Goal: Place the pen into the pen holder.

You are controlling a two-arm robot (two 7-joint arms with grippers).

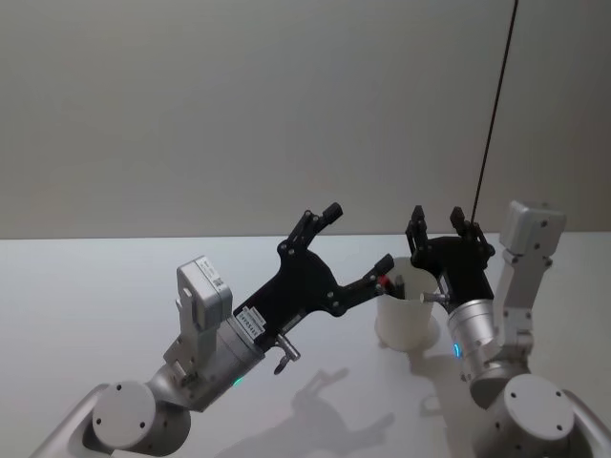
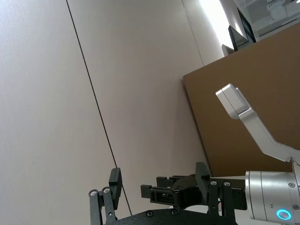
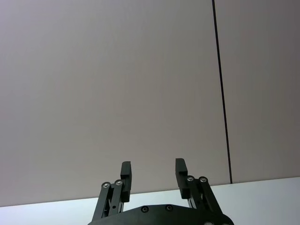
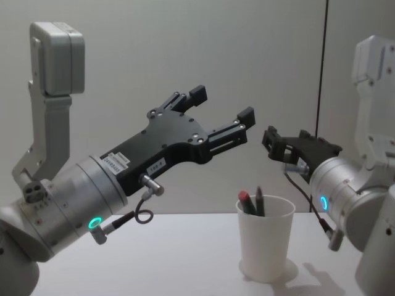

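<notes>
Pen holder: white paper cup (image 4: 266,237), upright on the white table (image 4: 185,253), which I see between my two arms.
Pens: two stand tilted inside the cup, one with a red tip (image 4: 245,200), one dark (image 4: 259,200); their upper ends stick out above the rim.
Left gripper (image 4: 222,103): raised in the air above and to the left of the cup, fingers spread apart, nothing between them. In my head view its lower fingertip (image 1: 383,262) sits near the cup's rim.
Right gripper (image 1: 445,221): lifted just beyond the cup's right side, pointing upward, fingers apart and empty.
Background: plain pale wall (image 1: 239,114) with a thin dark vertical line (image 1: 495,105).
</notes>
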